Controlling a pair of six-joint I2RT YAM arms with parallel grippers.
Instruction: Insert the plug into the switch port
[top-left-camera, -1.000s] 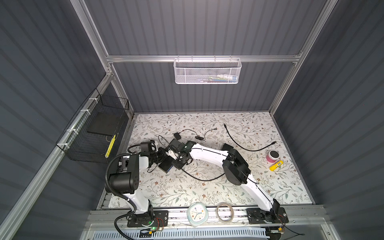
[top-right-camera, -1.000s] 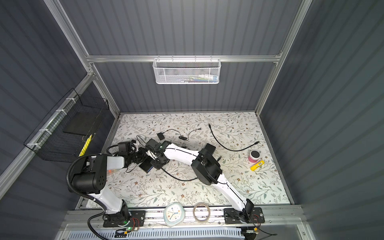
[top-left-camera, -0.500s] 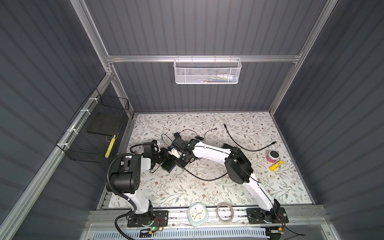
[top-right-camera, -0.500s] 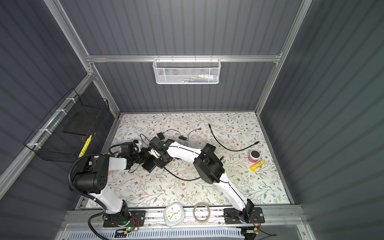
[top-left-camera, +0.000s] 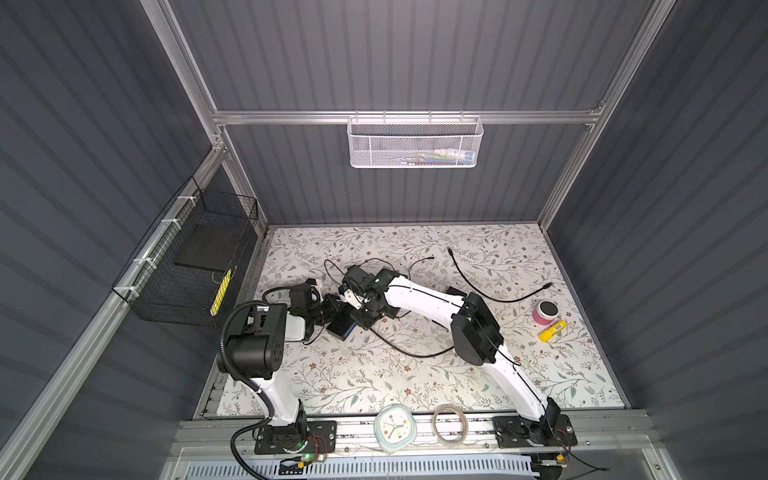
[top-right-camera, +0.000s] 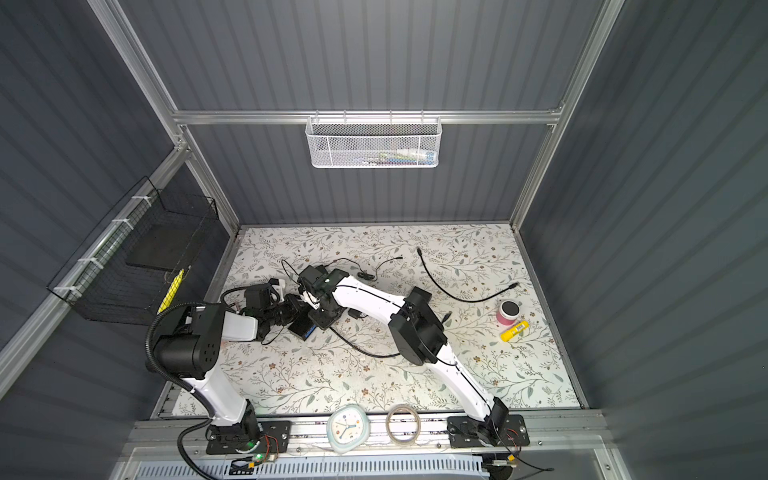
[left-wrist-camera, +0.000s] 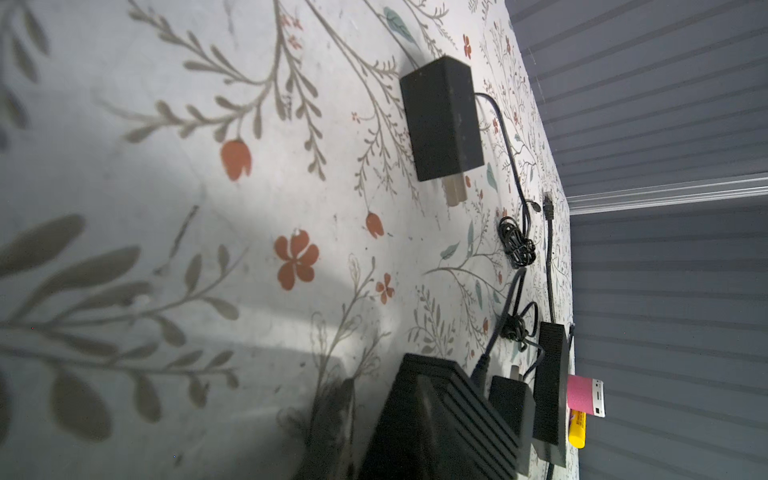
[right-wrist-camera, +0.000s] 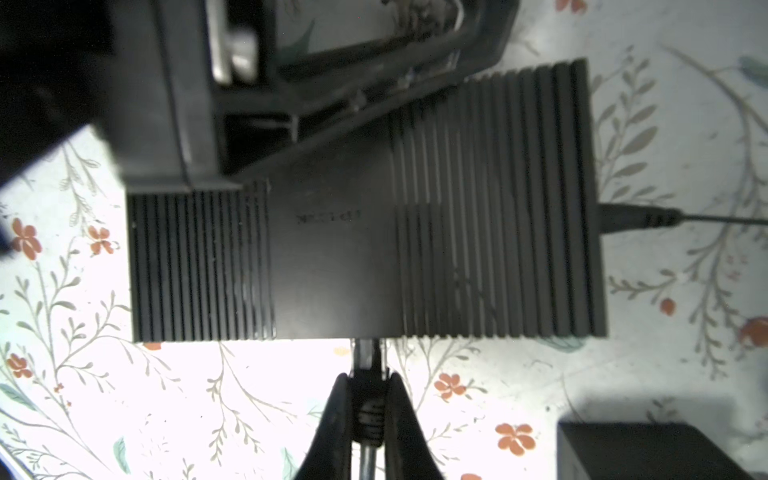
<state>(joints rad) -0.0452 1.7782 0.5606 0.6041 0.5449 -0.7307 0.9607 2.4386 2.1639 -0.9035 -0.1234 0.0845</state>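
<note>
The switch is a flat black ribbed box (right-wrist-camera: 365, 249) with a blue strip, lying left of the table's middle in both top views (top-left-camera: 341, 326) (top-right-camera: 302, 328). My right gripper (right-wrist-camera: 368, 399) is shut on the plug (right-wrist-camera: 368, 376), a small clear-tipped cable connector. The plug's tip meets the box's long edge; the switch port itself is hidden there. My left gripper (top-left-camera: 330, 309) (top-right-camera: 293, 309) grips the box's left end, and the box (left-wrist-camera: 436, 424) fills the spot between its jaws in the left wrist view. A black power lead (right-wrist-camera: 636, 218) enters the box's short end.
Black power adapters (left-wrist-camera: 440, 124) (left-wrist-camera: 550, 386) and coiled leads lie behind the box. A loose black cable (top-left-camera: 494, 291), a pink roll (top-left-camera: 544, 312) and a yellow item (top-left-camera: 552, 331) lie to the right. A clock (top-left-camera: 395, 428) and a tape ring (top-left-camera: 450, 424) sit at the front rail.
My right gripper, still holding the plug, has shifted a little toward the back of the table. The left gripper and the box have barely moved.
</note>
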